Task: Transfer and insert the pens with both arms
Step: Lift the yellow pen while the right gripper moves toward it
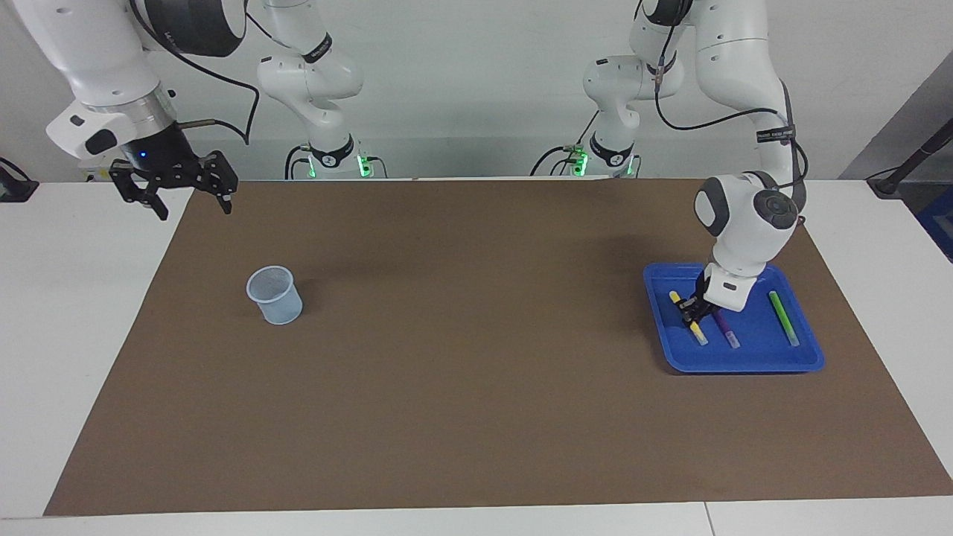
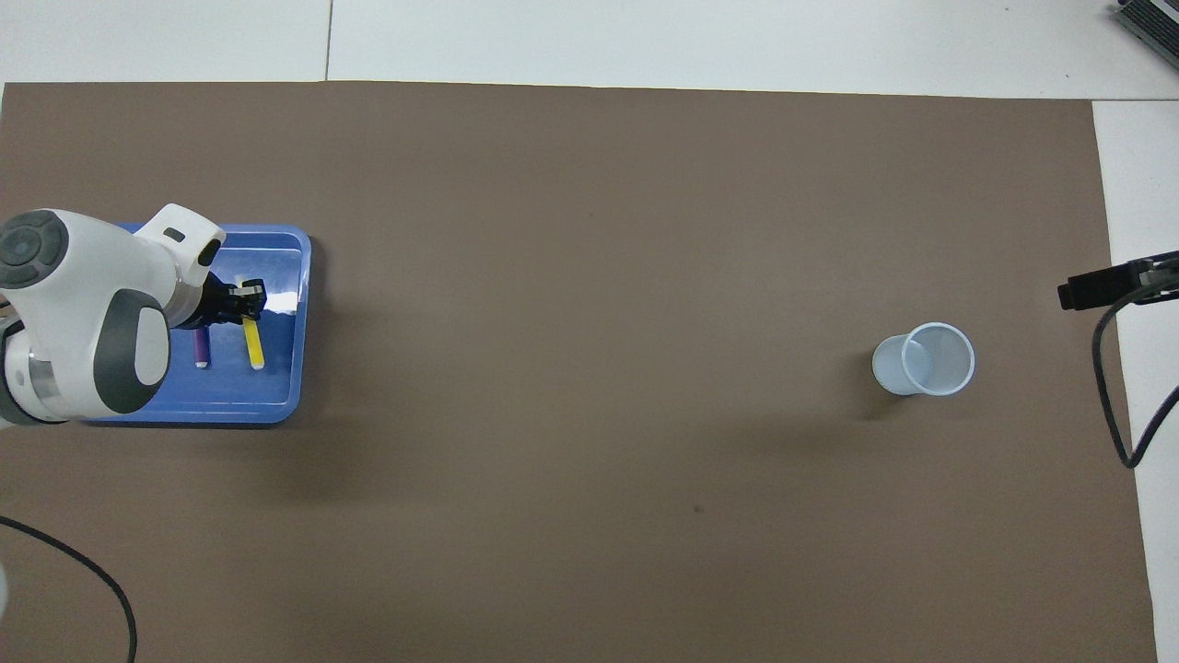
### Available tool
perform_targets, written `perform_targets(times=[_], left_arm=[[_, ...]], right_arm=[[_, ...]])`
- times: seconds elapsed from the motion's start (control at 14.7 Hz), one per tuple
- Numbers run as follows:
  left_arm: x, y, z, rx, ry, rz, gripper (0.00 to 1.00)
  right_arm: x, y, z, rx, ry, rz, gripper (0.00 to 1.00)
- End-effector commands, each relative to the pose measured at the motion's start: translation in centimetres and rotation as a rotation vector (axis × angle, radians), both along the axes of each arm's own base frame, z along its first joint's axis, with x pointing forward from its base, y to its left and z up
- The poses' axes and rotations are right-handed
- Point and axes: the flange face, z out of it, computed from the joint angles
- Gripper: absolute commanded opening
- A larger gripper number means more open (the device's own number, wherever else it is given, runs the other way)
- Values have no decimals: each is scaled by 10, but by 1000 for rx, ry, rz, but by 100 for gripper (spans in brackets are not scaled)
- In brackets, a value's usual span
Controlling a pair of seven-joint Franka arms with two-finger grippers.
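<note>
Three pens lie in a blue tray (image 1: 744, 361) at the left arm's end of the table: yellow (image 1: 700, 335), purple (image 1: 726, 331) and green (image 1: 783, 318). My left gripper (image 1: 691, 310) is down in the tray, right at the middle of the yellow pen, which lies flat. In the overhead view the left gripper (image 2: 241, 304) sits over the yellow pen (image 2: 253, 345), next to the purple pen (image 2: 201, 348); the arm hides the green pen. My right gripper (image 1: 193, 202) is open and empty, raised over the table edge at the right arm's end, where that arm waits.
A pale blue translucent cup (image 1: 275, 295) stands upright on the brown mat toward the right arm's end; it also shows in the overhead view (image 2: 924, 360). The tray also shows there (image 2: 285, 276). White table borders the mat.
</note>
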Motion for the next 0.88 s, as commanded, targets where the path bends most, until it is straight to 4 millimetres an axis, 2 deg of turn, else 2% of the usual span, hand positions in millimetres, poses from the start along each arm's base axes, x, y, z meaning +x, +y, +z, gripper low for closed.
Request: perform_targets(times=[0.0, 0.2, 0.48, 0.82], left_arm=[[11, 1, 48, -1, 50, 32, 0], [10, -1, 84, 0, 86, 90, 0], [-7, -14, 135, -4, 115, 254, 0], [-34, -76, 186, -84, 172, 480, 0]], right_arm=[[1, 0, 1, -23, -1, -7, 100], [0, -1, 1, -23, -1, -8, 100], [0, 3, 0, -21, 5, -2, 100], [0, 10, -2, -1, 8, 5, 100]])
